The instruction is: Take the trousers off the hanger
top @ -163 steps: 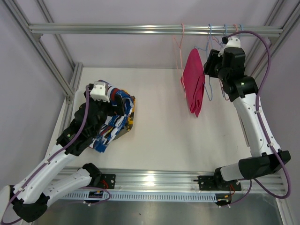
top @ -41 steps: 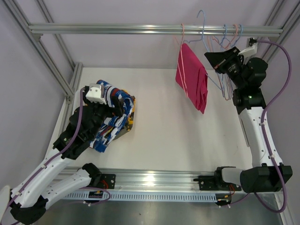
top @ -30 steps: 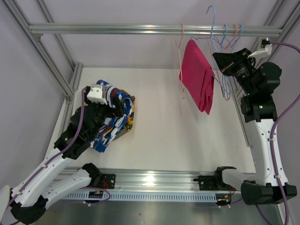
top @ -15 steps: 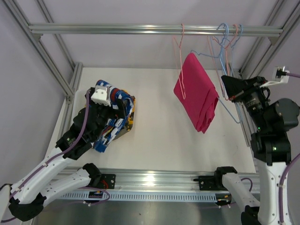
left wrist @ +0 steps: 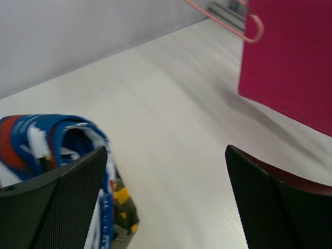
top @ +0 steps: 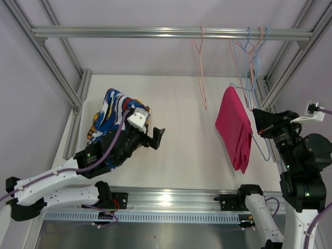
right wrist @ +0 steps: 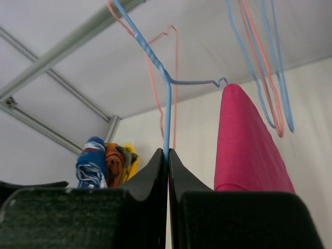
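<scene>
The magenta pink trousers [top: 236, 127] hang folded over a blue hanger [top: 263, 150]. My right gripper [top: 258, 129] is shut on that hanger's wire [right wrist: 167, 104] and holds it near the right side, away from the rail. The trousers also show in the right wrist view [right wrist: 249, 145] and the left wrist view [left wrist: 290, 62]. My left gripper [top: 155, 137] is open and empty above the table, just right of the pile of trousers [top: 111, 109]. The blue-red-white pair [left wrist: 52, 137] lies on top, with the camouflage pair [left wrist: 122, 207] under it. The fingers [left wrist: 52, 207] are wide apart.
A pink hanger [top: 199, 67] and several blue and pink hangers [top: 257, 39] hang empty on the top rail [top: 129, 32]. Frame posts stand at both sides. The pile also shows in the right wrist view [right wrist: 104, 161].
My right arm has drawn the blue hanger with the magenta trousers off the rail, toward the near right. My left gripper has moved away from the patterned trousers and swung right, open.
</scene>
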### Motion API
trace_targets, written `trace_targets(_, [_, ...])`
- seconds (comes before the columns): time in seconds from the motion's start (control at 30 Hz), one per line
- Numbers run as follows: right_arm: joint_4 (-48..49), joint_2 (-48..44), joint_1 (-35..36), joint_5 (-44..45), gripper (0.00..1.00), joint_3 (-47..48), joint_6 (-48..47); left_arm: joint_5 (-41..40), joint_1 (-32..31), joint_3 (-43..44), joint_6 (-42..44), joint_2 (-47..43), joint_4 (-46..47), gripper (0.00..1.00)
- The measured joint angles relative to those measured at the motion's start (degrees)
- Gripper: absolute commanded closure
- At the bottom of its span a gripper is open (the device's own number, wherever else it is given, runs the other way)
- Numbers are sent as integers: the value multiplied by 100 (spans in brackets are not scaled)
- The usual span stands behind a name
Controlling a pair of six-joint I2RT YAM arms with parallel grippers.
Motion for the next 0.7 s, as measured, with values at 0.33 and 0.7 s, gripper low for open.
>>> trace_targets(0.33, [-675,188,-278,243,100,-378,131,-824,-2157,269,-125,754,527,1])
trace_targets(0.7, [-549,457,-210,774,100,-752,682,-2398,-3696,315,44,2424,2192,1])
